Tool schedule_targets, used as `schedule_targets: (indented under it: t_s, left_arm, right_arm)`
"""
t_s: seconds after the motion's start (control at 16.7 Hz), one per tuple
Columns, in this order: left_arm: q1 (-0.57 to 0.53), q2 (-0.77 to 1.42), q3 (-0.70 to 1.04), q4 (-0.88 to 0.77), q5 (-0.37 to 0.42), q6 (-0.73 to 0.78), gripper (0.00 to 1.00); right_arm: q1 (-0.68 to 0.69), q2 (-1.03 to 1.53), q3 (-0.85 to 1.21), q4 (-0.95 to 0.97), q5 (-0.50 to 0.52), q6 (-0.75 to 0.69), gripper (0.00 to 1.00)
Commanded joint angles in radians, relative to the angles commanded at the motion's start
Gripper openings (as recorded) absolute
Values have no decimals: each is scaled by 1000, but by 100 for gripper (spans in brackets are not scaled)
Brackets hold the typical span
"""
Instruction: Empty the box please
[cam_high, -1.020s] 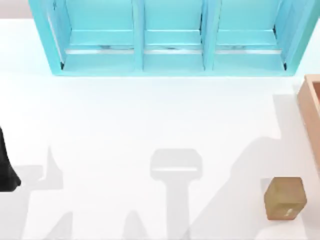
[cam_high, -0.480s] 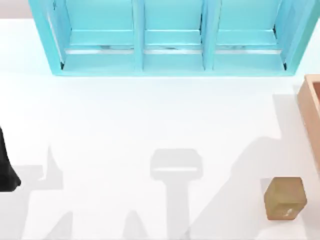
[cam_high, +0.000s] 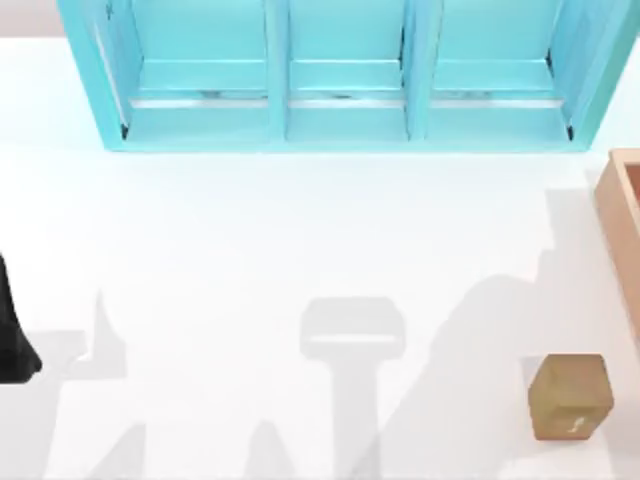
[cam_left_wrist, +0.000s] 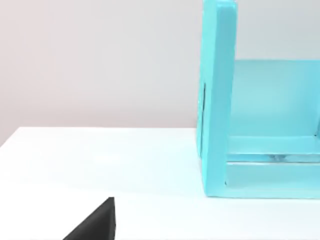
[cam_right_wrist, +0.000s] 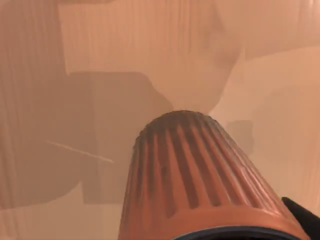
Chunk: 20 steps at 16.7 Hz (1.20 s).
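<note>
Parked at the table's left edge, the left arm (cam_high: 12, 335) idles; its fingers' state I cannot tell. Rightward, the wooden box (cam_high: 622, 220) sits at the right edge. Inside it, an orange ribbed cup (cam_right_wrist: 200, 185) looks light, rigid, grippy; take its rim. Right gripper's state: cannot tell.

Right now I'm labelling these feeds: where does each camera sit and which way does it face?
Top: overhead, looking down at white table, turquoise shelf unit, small cube, box; left arm at left edge.
Left wrist: low, facing the shelf unit, shared with top.
Right wrist: inside the box, above a ribbed orange object.
</note>
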Motion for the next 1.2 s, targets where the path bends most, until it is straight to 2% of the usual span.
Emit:
schedule_targets:
  t_s: [0.3, 0.72, 1.2]
  left_arm:
    - [0, 0, 0, 0, 0, 0, 100]
    - [0, 0, 0, 0, 0, 0, 100]
    - [0, 0, 0, 0, 0, 0, 100]
  right_arm:
    - [-13, -26, 192, -176, -18, -15, 0]
    - [6, -1, 372, -387, 35, -8, 0]
    - [41, 0, 368, -390, 47, 29, 0]
